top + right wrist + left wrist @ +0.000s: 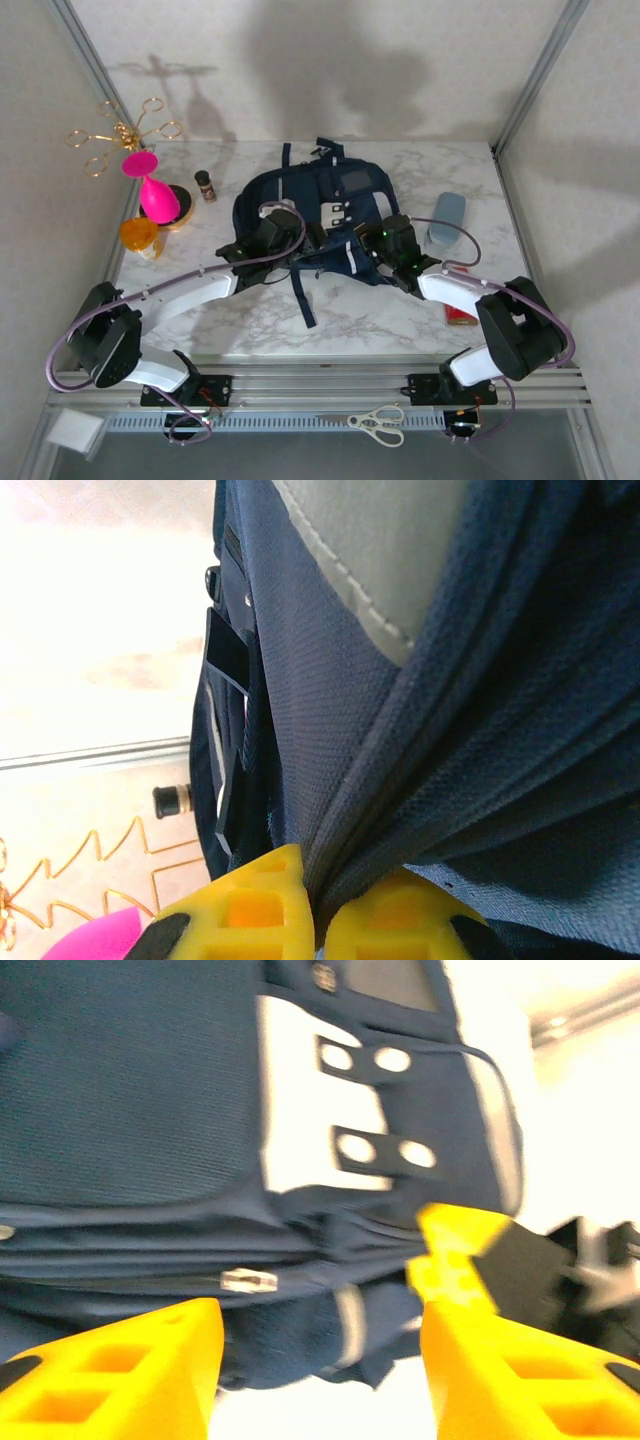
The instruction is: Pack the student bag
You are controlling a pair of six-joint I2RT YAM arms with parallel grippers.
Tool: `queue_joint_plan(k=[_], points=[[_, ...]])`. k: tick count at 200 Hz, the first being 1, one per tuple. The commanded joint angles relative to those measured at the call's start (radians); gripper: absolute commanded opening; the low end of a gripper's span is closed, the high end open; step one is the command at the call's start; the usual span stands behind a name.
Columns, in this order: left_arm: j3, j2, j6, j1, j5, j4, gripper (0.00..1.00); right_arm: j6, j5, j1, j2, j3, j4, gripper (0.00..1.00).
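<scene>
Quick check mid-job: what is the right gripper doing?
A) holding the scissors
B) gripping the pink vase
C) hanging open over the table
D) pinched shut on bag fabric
D: in the right wrist view the right gripper is closed, with a fold of the student bag bunched between its jaws.

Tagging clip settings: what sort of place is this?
Probably a lab robot cell: marble-look tabletop boxed in by white panels on aluminium posts, arm bases bolted to a metal rail, student bag laid out for packing.
</scene>
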Motion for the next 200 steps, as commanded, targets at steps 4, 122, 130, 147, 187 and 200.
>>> queue_joint_plan(k=[4, 122, 130, 147, 187, 200], points=[[0.083, 0.064, -0.062, -0.073, -0.064, -0.188, 0.63, 0.052, -0.012, 0.043, -0.039, -0.013, 0.183, 0.0], [0.405, 0.37, -0.003, -0.187, -0.464, -0.539, 0.61, 0.133, -0.046, 0.071, -0.024, -0.025, 0.247, 0.0], [0.423, 0.382, 0.002, -0.176, -0.462, -0.547, 0.61, 0.124, -0.047, 0.071, -0.024, -0.02, 0.244, 0.0], [0.437, 0.399, 0.038, -0.165, -0.455, -0.525, 0.6, 0.118, -0.041, 0.073, -0.026, -0.014, 0.225, 0.0], [0.454, 0.435, 0.059, -0.163, -0.43, -0.509, 0.59, 0.128, -0.04, 0.072, -0.014, -0.011, 0.224, 0.0], [0.439, 0.443, 0.054, -0.15, -0.437, -0.497, 0.59, 0.13, -0.038, 0.072, -0.015, -0.012, 0.237, 0.0]])
